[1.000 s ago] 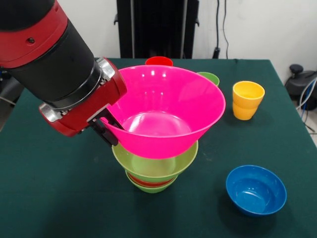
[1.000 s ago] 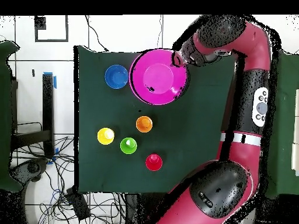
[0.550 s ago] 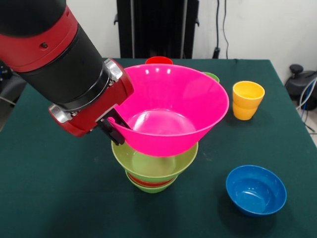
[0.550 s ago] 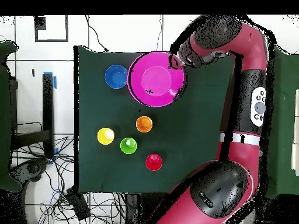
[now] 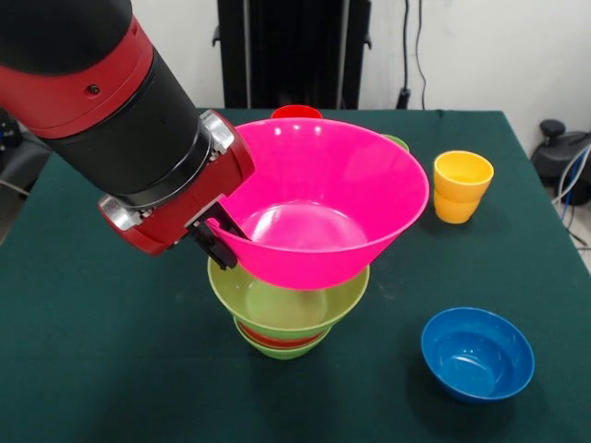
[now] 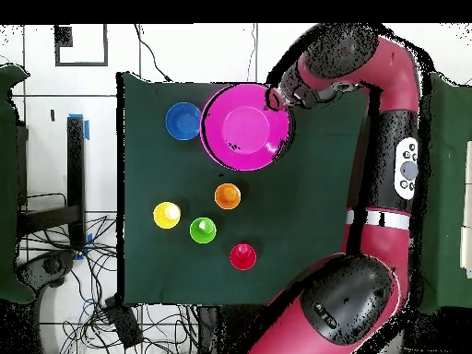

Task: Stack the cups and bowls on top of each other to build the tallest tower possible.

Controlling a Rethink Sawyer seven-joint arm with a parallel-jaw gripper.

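Note:
My gripper is shut on the left rim of the huge pink bowl and holds it tilted just over the tower. The tower is a large lime green bowl on a red-orange bowl on a small green bowl. I cannot tell whether the pink bowl's base touches the green one. From above, the pink bowl hides the tower, with the gripper at its rim. The blue bowl sits alone at the near right. A yellow cup, a green cup and a red cup stand behind.
The overhead view shows the blue bowl beside the pink one, and an orange cup, yellow cup, green cup and red cup spread over the green cloth table. The arm arches along the table's right side.
The gripper and the pink bowl have shifted a little to the right in the front view and sunk slightly. Everything else stays put.

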